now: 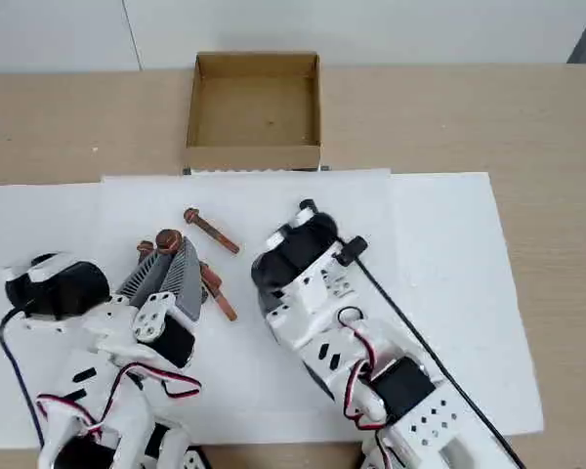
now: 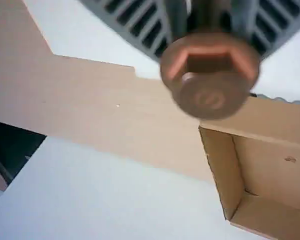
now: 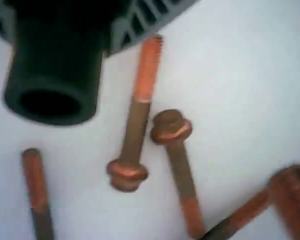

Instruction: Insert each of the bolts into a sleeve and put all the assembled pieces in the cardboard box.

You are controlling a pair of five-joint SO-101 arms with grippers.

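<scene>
Left claw (image 1: 166, 258) is clamped on a copper-toned bolt (image 2: 210, 75) with its hex flange head outward, short of the near wall of the cardboard box (image 1: 256, 154). Right claw (image 3: 80, 20) grips a black sleeve (image 3: 52, 80), also on the box's near side.

Judgement: the bolt is rigid, dense metal, smooth and likely slippery, and the shank is the place to hold it. The sleeve is a stiff, matte, hollow cylinder.

Loose bolts (image 3: 135, 135) lie on white paper (image 1: 439, 254) before the box.

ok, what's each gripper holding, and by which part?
Left gripper: copper-coloured hex flange bolt, clamped on the shank just behind the head. Right gripper: black cylindrical sleeve, clamped at one end, open mouth sticking out.
</scene>
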